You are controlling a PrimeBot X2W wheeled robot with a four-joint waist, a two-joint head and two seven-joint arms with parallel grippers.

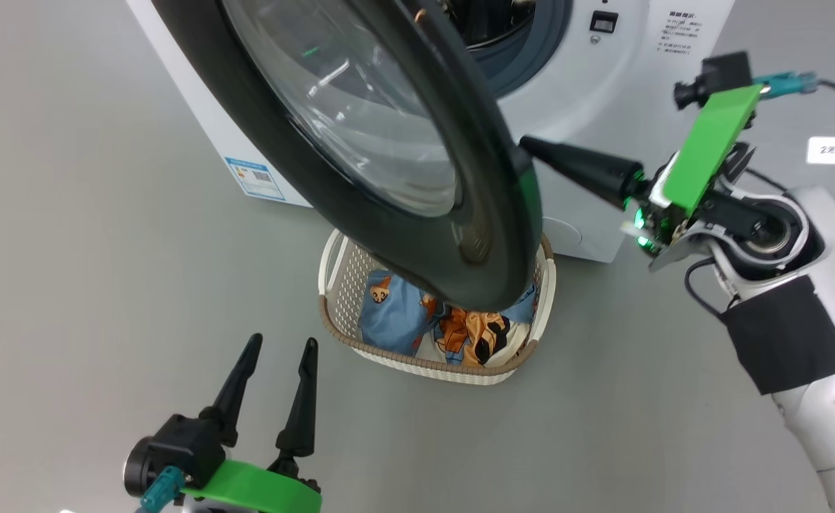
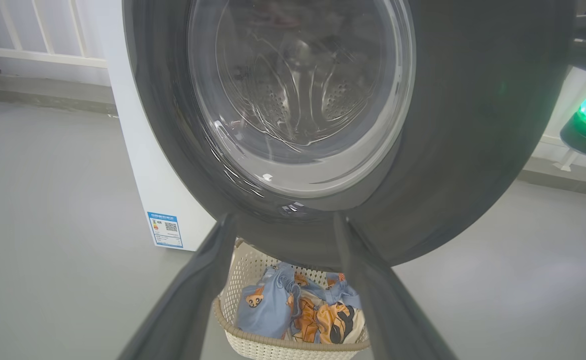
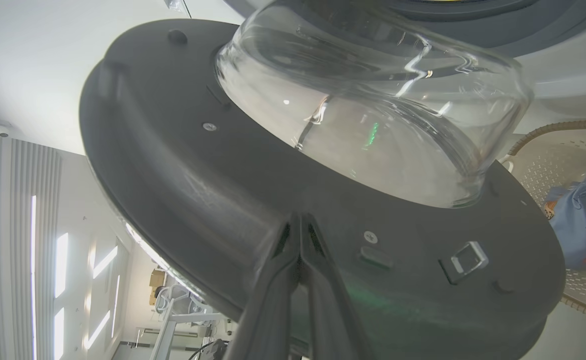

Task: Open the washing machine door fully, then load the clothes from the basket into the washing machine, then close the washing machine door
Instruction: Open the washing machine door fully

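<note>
The glossy black washing machine door (image 1: 460, 171) stands partly open, swung out over the cream basket (image 1: 343, 288) on the floor. Light blue and orange clothes (image 1: 432, 324) lie inside the basket (image 2: 253, 345). The white washing machine (image 1: 588, 92) is behind, its drum partly visible. My right gripper (image 1: 528, 144) is shut, its tips pressed against the door's inner face (image 3: 223, 200) near the latch side, below the domed glass (image 3: 373, 110). My left gripper (image 1: 282, 349) hangs open and empty, low and left of the basket, facing the door's outer side (image 2: 473, 125).
A blue label sticker (image 1: 253, 177) marks the machine's side. Grey floor (image 1: 68, 249) spreads to the left and in front. A white railing (image 2: 38, 50) runs behind the machine.
</note>
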